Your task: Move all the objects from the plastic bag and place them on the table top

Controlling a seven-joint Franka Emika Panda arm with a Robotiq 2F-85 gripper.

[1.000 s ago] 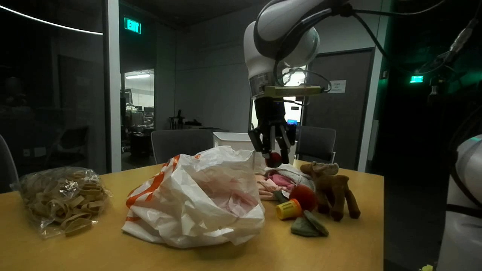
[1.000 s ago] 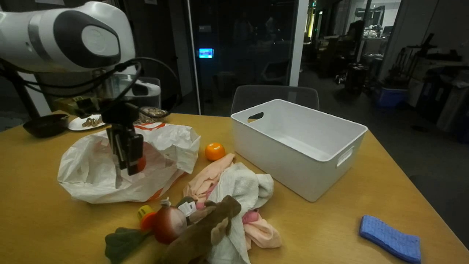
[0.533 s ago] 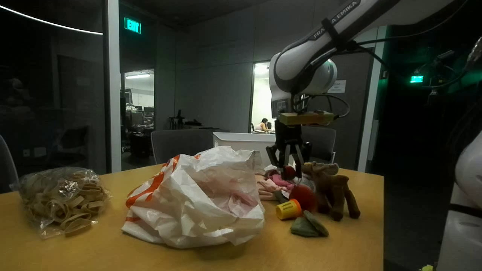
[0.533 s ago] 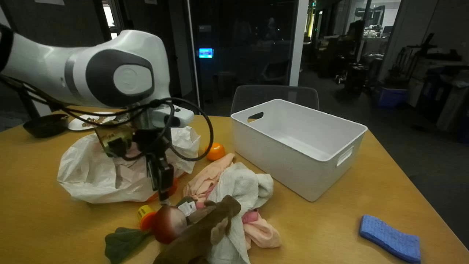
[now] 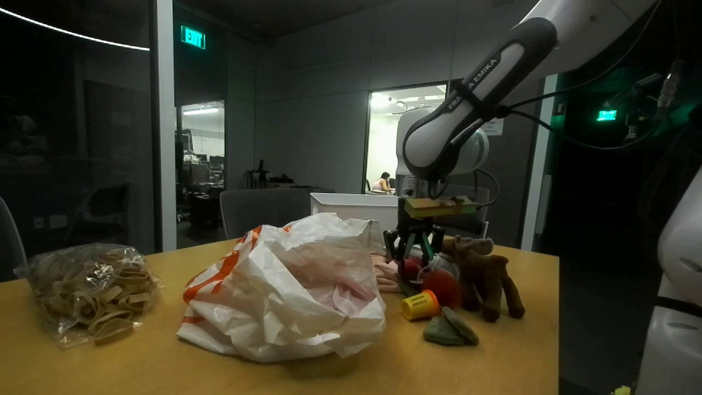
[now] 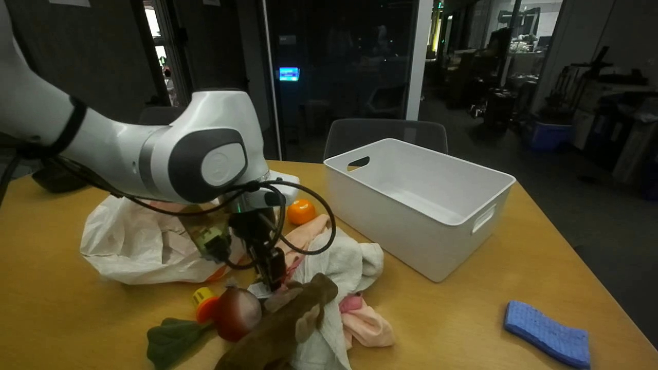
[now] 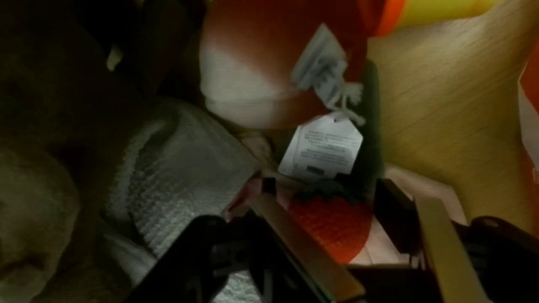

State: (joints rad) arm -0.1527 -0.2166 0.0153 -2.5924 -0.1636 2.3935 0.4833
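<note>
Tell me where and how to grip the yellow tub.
From above, probably: set the pincer across the rounded body of the yellow tub, toward its yellow end. It lies on its side with nothing over it; its orange end sits close by the red onion, leaving less room.

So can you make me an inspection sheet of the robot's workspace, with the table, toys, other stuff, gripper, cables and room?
Surface: light-brown wooden table top.
Job's things: crumpled plastic bag, its inside partly hidden; orange, toy onion, yellow tub, green leafy toy and brown plush animal outside it.
Clutter: white bin, blue sponge, clear packet of tan bands, peach cloth, pale towel.
Gripper: open, jaws either side of the toy strawberry; touching or not, cannot tell.
Cables: black cables hang in a loop; snags, nothing seen.
Surroundings: chair, green exit sign, person in the background.
</note>
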